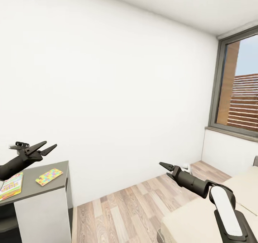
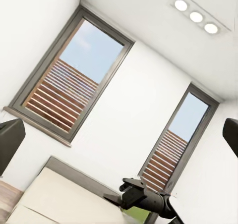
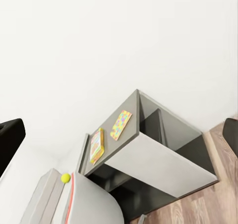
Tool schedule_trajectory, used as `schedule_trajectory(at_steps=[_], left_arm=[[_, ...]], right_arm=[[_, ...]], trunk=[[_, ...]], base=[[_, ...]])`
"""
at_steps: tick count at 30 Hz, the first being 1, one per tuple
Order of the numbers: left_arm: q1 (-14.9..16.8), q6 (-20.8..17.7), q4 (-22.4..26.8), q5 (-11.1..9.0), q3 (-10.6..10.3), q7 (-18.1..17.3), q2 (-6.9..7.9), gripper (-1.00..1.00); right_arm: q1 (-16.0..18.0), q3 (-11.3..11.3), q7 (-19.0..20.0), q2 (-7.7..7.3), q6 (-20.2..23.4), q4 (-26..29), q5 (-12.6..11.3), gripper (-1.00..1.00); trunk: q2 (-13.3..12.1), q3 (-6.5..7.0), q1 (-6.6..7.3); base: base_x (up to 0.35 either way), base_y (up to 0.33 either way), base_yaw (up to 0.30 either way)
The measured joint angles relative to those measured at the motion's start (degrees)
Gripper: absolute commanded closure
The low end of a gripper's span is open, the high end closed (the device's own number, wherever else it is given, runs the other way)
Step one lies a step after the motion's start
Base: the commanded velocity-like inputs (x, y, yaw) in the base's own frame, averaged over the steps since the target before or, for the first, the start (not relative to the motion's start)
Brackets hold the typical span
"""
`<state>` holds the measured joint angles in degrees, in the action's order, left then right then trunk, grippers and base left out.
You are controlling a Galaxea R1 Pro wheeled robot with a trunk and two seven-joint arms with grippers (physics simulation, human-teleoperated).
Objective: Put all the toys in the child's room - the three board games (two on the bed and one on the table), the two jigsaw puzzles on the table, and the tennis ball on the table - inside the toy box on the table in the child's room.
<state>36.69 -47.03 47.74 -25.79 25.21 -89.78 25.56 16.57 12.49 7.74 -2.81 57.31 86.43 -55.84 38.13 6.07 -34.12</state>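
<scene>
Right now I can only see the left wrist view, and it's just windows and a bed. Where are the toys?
Observer: In the head view, a puzzle lies flat on a grey-topped cabinet at the robot's left.
Operator: Is there a game too?
Observer: Yes, one board game lies on the same top, beside the puzzle but not touching it.
Operator: And the ball?
Observer: The right wrist view shows the ball off the cabinet, past the game. I cannot tell what it rests on.
</scene>
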Motion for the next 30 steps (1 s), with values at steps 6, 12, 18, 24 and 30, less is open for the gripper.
schedule_trajectory(at_steps=[6, 12, 18, 24, 30], left_arm=[[0.00, 0.00, -0.02, 0.00, 0.00, 0.00, 0.00, -1.00], [-0.02, 0.00, -0.01, 0.00, 0.06, 0.00, 0.06, -1.00], [-0.04, -0.02, -0.02, 0.00, 0.09, 0.00, 0.08, -1.00], [-0.03, -0.06, -0.02, 0.00, 0.09, 0.00, 0.09, -1.00], [-0.05, -0.03, 0.01, -0.01, 0.09, 0.00, 0.10, -1.00]], right_arm=[[-0.01, 0.00, -0.06, 0.06, 0.00, 0.00, 0.03, -1.00], [-0.02, 0.00, -0.07, 0.06, -0.01, 0.00, 0.00, -1.00], [-0.01, 0.00, -0.07, 0.06, 0.00, 0.00, -0.01, -1.00], [0.00, 0.00, -0.07, 0.07, 0.00, 0.00, 0.04, -1.00], [0.01, -0.01, -0.12, 0.09, -0.09, -0.02, 0.00, -1.00]], trunk=[[0.00, 0.00, 0.00], [-0.01, 0.00, 0.00], [0.00, 0.00, 0.00], [0.00, 0.00, 0.01], [0.00, 0.00, 0.01]], base=[[-0.088, 0.012, -0.281], [-0.148, 0.089, -0.281], [-0.095, 0.066, -0.281], [-0.014, 0.010, -0.281], [-0.002, 0.002, -0.128]])
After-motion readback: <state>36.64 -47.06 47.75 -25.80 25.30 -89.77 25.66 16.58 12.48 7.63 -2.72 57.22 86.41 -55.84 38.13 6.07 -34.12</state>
